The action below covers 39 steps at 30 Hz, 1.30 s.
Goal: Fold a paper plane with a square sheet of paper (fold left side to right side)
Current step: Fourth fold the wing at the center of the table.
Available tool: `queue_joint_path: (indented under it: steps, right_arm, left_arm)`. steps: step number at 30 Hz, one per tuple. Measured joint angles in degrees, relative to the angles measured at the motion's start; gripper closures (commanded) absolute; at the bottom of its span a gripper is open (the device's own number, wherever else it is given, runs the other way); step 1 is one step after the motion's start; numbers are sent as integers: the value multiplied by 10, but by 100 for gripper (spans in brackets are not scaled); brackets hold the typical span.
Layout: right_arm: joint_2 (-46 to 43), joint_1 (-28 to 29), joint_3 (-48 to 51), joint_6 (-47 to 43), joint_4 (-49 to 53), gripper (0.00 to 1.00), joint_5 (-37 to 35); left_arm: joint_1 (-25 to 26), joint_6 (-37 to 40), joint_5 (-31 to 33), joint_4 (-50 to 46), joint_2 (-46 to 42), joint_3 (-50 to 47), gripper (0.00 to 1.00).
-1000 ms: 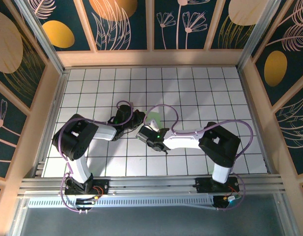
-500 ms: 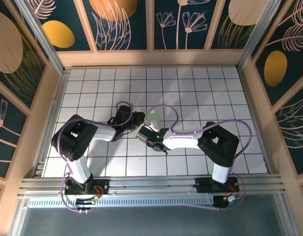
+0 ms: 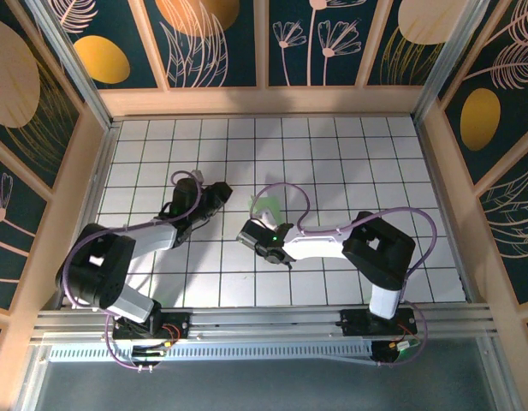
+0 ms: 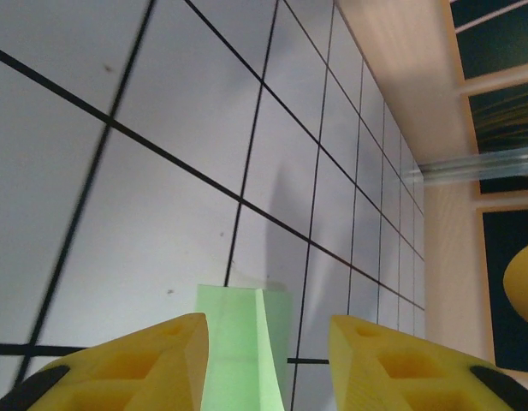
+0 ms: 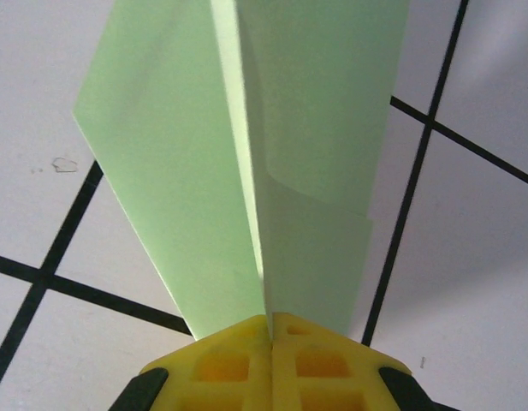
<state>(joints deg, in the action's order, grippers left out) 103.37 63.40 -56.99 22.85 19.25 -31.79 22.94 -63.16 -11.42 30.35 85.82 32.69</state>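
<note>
High rear overhead view over the table [image 3: 332,154]; two close, low wrist views; paper plane [image 5: 246,128] common to all.

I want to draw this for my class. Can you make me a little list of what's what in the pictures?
paper: pale green paper plane, folded with a crease along its length
right jaws: shut on one end of the paper plane
left jaws: open, holding nothing, apart from the paper plane
surface: white table with black grid lines

Left hand [image 4: 264,364] fingers parted, right hand [image 5: 270,324] fingers pinched together
</note>
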Motion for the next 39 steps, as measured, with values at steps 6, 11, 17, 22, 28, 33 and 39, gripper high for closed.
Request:
queue_joint_path:
  steps: [6, 11, 17, 22, 28, 33, 39]
  right_arm:
    - [-40, -38, 21, -22, -28, 97, 92]
    - [-91, -92, 55, -34, -61, 97, 199]
    - [-113, -146, 90, -42, -103, 98, 320]
    - [-113, -154, 101, -46, -116, 98, 358]
    - [-103, -157, 103, -50, -140, 98, 380]
    - [-86, -157, 111, -50, -154, 98, 391]
    - [-76, -157, 112, -50, -163, 98, 396]
  left_arm:
    - [-12, 41, -1, -41, -56, -22, 58]
    - [-12, 70, -21, -54, -69, -42, 58]
    - [-12, 79, -56, -53, -64, -60, 59]
    - [-12, 79, -69, -52, -60, -75, 59]
    - [-12, 79, -78, -49, -60, -78, 59]
    - [-11, 78, -79, -49, -60, -80, 59]
    - [-6, 78, -79, -49, -60, -81, 59]
